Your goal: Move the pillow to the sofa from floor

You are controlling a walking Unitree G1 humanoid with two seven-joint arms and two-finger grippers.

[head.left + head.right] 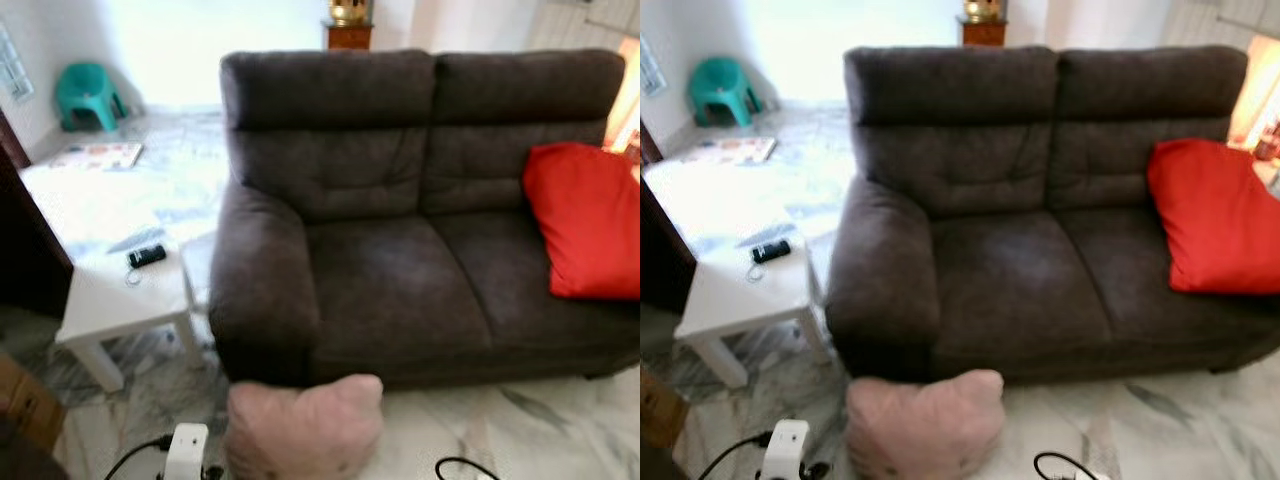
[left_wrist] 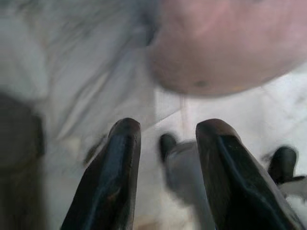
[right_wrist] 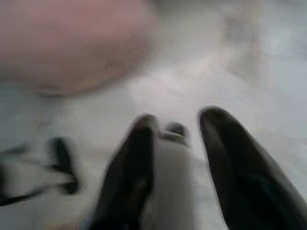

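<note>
the soft pink pillow (image 1: 305, 425) lies on marble floor (image 1: 520, 425) near the plush grey sofa (image 1: 400, 270). left gripper (image 2: 165, 143) and right gripper (image 3: 175, 129), fingers apart, hold nothing.

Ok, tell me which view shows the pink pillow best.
The left eye view: the pink pillow lies on the floor before the sofa, nearly whole. The right eye view matches. Both wrist views catch just a blurred pink edge.
</note>
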